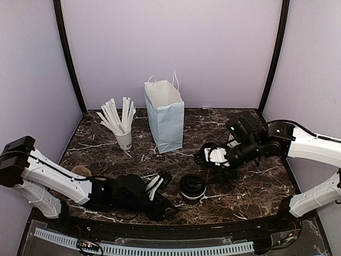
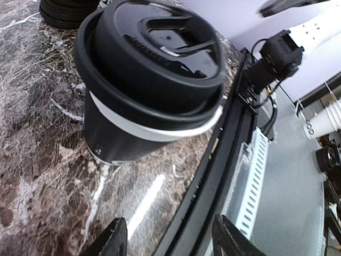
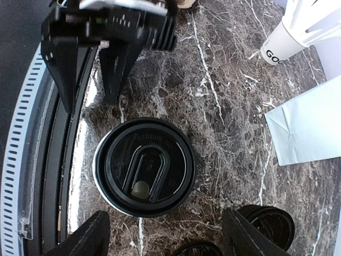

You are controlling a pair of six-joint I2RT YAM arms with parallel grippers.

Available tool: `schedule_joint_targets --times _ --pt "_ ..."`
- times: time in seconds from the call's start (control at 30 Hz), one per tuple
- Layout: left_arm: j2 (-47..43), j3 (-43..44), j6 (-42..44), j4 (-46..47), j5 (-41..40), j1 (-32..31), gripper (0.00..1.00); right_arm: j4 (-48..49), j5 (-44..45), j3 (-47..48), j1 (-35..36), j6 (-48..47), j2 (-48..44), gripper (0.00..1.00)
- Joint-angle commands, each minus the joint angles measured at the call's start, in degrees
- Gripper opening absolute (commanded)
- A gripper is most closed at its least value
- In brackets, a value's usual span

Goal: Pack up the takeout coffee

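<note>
The takeout coffee (image 1: 192, 188) stands upright near the table's front edge, a dark paper cup (image 2: 122, 133) under a round black lid (image 3: 144, 173). My left gripper (image 1: 168, 193) lies low just left of it, open and empty (image 2: 170, 242); the cup sits ahead of its fingertips, apart from them. The right gripper (image 1: 209, 162) hovers behind and to the right of the cup, also open and empty (image 3: 168, 240), looking down on the lid. A light blue paper bag (image 1: 165, 117) stands open and upright at the back middle, and its corner (image 3: 303, 128) shows in the right wrist view.
A white cup of paper-wrapped sticks (image 1: 122, 133) stands left of the bag. Loose black lids (image 3: 269, 226) lie under the right gripper. More lids (image 2: 66, 13) are stacked beyond the cup. A brown item (image 1: 81, 170) sits behind the left arm. The table's black front rail (image 2: 213, 176) runs close by.
</note>
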Motion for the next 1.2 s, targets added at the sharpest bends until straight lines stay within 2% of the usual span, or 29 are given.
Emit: schedule_joint_targets --times 0.0,0.27,0.83,1.17 --pt "5.50 -0.99 -2.86 13.82 -6.04 -1.21 0.56 -2.16 -7.63 5.76 -1.32 0.59 4.48 0.76" --pt "12.42 0.35 -3.13 22.25 -9.24 -1.43 0.55 -6.01 -11.17 7.39 -1.39 -1.07 10.27 0.82" --pt "16.29 0.81 -4.07 25.89 -8.73 0.58 0.55 1.27 -7.05 3.55 -0.69 2.09 11.91 0.82" --pt "16.65 0.18 -4.87 26.34 -8.15 1.73 0.55 1.47 -5.43 3.01 0.94 1.79 13.36 0.81"
